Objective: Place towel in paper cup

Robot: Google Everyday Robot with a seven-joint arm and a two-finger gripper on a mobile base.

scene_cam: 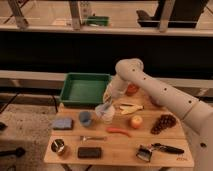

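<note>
A white paper cup (106, 116) stands upright near the middle of the wooden table (165, 159). A pale grey towel (104, 107) bunches at the cup's mouth, partly inside it and partly sticking up. My gripper (108, 101) hangs directly over the cup at the end of the white arm (150, 87), touching the top of the towel. The gripper hides the upper part of the towel.
A green tray (85, 89) sits behind the cup. A blue cup (85, 117) stands just to its left, then a blue sponge (62, 123). A banana (129, 107), an apple (135, 121), grapes (162, 123), a red pepper (119, 131), a metal cup (59, 146), a black block (90, 152) and a brush (155, 149) lie around.
</note>
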